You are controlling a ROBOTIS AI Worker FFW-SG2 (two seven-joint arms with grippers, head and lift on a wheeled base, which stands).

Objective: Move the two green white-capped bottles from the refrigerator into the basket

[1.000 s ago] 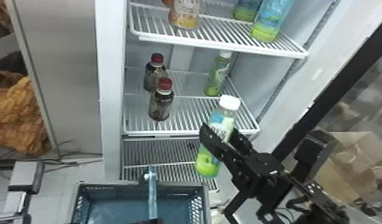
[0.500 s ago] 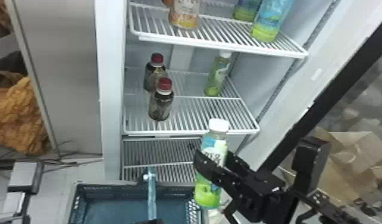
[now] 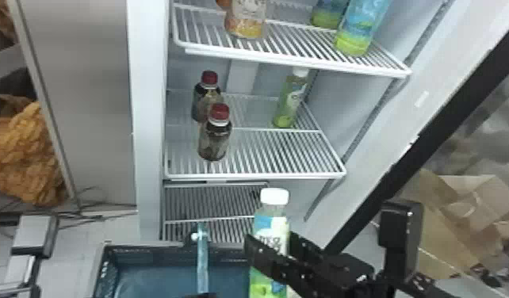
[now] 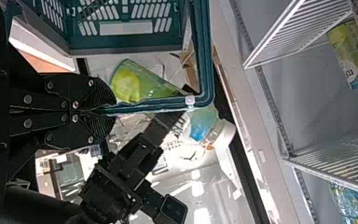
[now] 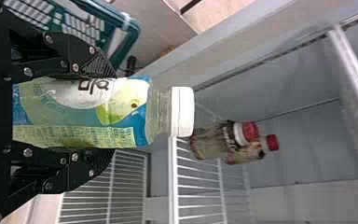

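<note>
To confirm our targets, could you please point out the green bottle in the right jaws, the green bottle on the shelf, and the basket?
Held bottle (image 5: 74,116): right wrist view, its label.
Shelf bottle (image 3: 292,101): head view, mid-body.
Basket (image 3: 154,256): head view, far wall.

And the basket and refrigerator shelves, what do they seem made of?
The basket looks like smooth teal plastic: slots are moulded through its wall. The shelves are probably metal wire, by their thin parallel bars; the white coating may be paint or plastic.

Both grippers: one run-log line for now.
right gripper: on green bottle | left gripper: on basket handle | held bottle: outside basket | second green bottle: on refrigerator shelf
</note>
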